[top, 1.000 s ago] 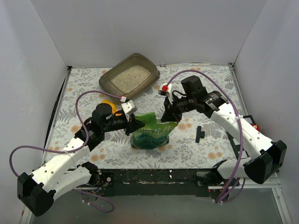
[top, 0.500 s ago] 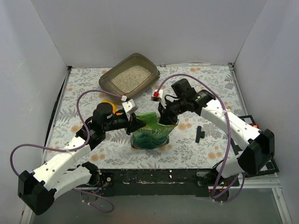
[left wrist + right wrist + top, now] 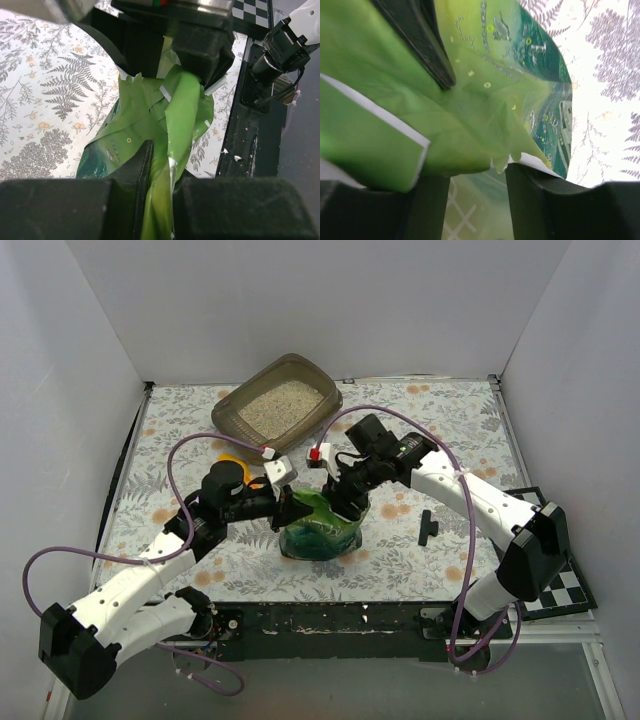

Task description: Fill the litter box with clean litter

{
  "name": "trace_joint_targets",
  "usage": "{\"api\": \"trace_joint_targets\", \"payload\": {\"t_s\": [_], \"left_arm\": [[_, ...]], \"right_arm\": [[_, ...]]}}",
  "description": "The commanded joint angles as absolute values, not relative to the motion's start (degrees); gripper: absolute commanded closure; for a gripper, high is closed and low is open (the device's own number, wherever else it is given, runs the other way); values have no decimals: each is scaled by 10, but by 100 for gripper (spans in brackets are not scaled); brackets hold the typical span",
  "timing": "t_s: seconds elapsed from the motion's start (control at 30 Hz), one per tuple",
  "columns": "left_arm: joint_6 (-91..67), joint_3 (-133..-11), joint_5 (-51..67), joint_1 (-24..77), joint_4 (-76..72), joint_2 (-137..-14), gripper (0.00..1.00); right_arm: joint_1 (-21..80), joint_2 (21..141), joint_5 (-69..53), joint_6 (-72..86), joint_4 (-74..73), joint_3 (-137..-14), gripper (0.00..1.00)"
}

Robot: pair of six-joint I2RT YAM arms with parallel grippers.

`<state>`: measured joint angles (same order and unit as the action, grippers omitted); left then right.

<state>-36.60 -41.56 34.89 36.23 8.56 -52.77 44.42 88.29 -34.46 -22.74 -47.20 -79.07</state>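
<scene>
Litter box (image 3: 229,412) sits at the back of the tabletop (image 3: 450,420), a little left of centre, and clean litter (image 3: 283,403) lies in it. From above, a green bag (image 3: 318,532) stands in the middle, well apart from the box. The left arm reaches in low from the left. The left claw (image 3: 289,508) is on the bag's top left edge. The right arm bends in from the right, and the right claw (image 3: 343,502) points down onto the bag's top. A yellow scoop (image 3: 231,461) peeks out behind the left arm. A small black thing (image 3: 428,527) lies to the right of the bag.

In the left wrist view, the left claw's two fingers (image 3: 131,172) are squeezed tight on a fold of the bag's top. The right claw is just across from it, with the crumpled top running up between its fingers.

In the right wrist view, the right claw's fingers (image 3: 546,207) stand a little apart. The bag's torn edge lies across them, and they are not pinched together on it. One dark finger of the left claw shows against the bag.
</scene>
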Motion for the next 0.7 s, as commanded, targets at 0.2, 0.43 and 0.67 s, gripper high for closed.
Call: {"api": "trace_joint_targets", "payload": {"t_s": [0.2, 0.43, 0.67], "left_arm": [[-356, -437, 339, 366, 43, -569, 82], [-373, -432, 345, 368, 31, -572, 84], [-375, -435, 340, 369, 38, -561, 81]], "right_arm": [[450, 843, -259, -189, -432, -768, 20], [450, 804, -193, -173, -489, -867, 20], [450, 788, -144, -146, -536, -952, 20]]}}
